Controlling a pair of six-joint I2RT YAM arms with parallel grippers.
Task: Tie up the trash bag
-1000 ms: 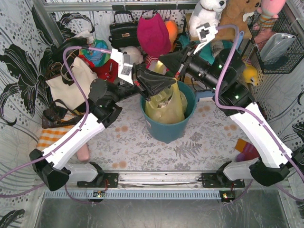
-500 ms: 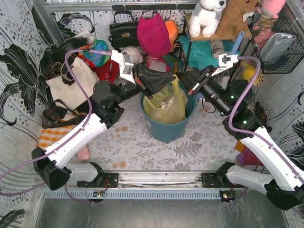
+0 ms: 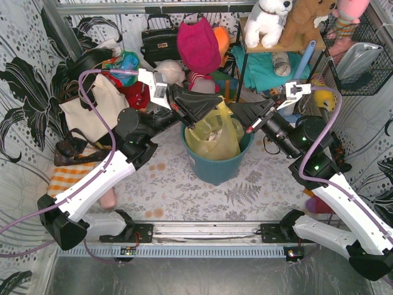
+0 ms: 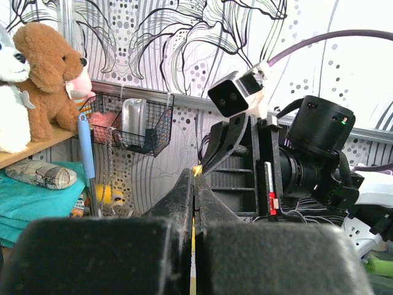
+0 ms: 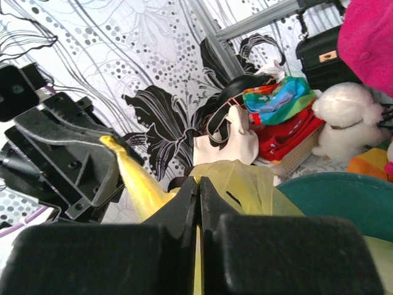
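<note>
On the patterned table (image 3: 184, 190) between the two arms stands the teal bin (image 3: 215, 171), and inside it sits the trash bag (image 3: 216, 140). Its thin yellow-green plastic rises above the rim, with crumpled white paper (image 3: 212, 131) showing through. The left gripper (image 3: 207, 110) comes in over the bin's far-left rim and the right gripper (image 3: 241, 112) faces it from the right, so the two are near each other above the bag's mouth. Each wrist view shows its own jaws pressed together with only a sliver of yellow film between them, so each is clamped on a piece of the bag's top edge. From the right wrist, the left gripper's piece is a tight twisted strip (image 5: 132, 175), while the right gripper's own piece is a looser flap (image 5: 245, 184). The step in hand appears to be working the two ends into a knot, with the right gripper moving down and away from the left. To do it well, lift both ends evenly until the plastic is snug over the paper. Then pass one end over the other with the fingertips close, pulling sideways rather than upward so the light bag is not hauled out of the bin. The film is slick and tears easily, so firm grips and slow, steady tension look wise.
</note>
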